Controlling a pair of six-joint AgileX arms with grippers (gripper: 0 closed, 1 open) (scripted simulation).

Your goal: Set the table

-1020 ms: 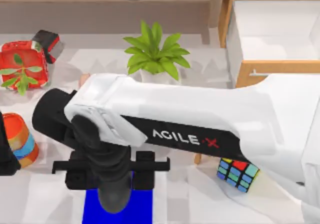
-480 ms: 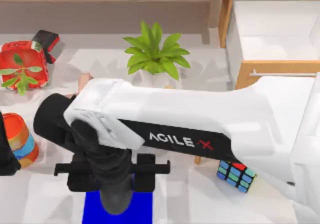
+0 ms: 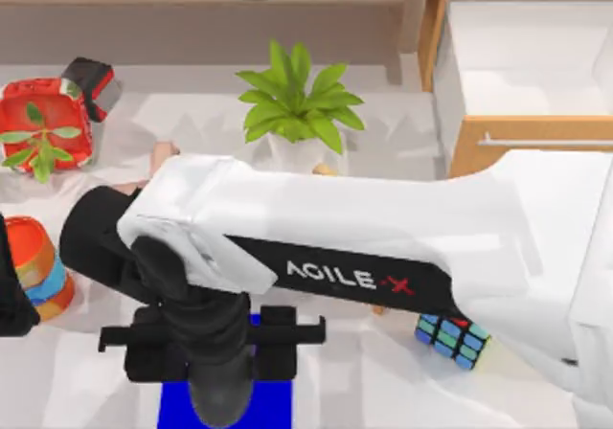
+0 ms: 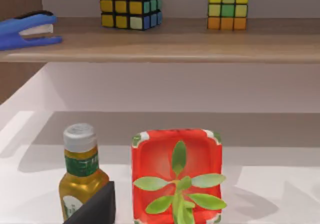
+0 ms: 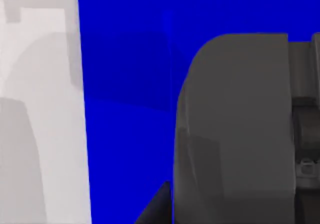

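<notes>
The table (image 3: 383, 391) is a wide white top with pale grey patches. My right arm reaches across it from the right, and my right gripper (image 3: 220, 395) points straight down over a small blue mat (image 3: 278, 400) at the front centre. Its black wrist hides the fingers from above. In the right wrist view a broad grey finger (image 5: 230, 124) hangs close over the blue mat (image 5: 125, 84), with white table (image 5: 40, 109) beside it. My left arm (image 3: 10, 300) is parked at the table's left edge.
A red pot with a succulent (image 3: 43, 127) (image 4: 175, 174) and a striped cup (image 3: 38, 266) stand at the left. A leafy plant (image 3: 297, 103) is at the back centre, a Rubik's cube (image 3: 455, 338) under my right arm, a wooden drawer cabinet (image 3: 527, 75) at the back right. An oil bottle (image 4: 82, 171) stands beside the red pot.
My right arm's wrist has shifted slightly toward the table's front edge over the blue mat. The left arm has not moved.
</notes>
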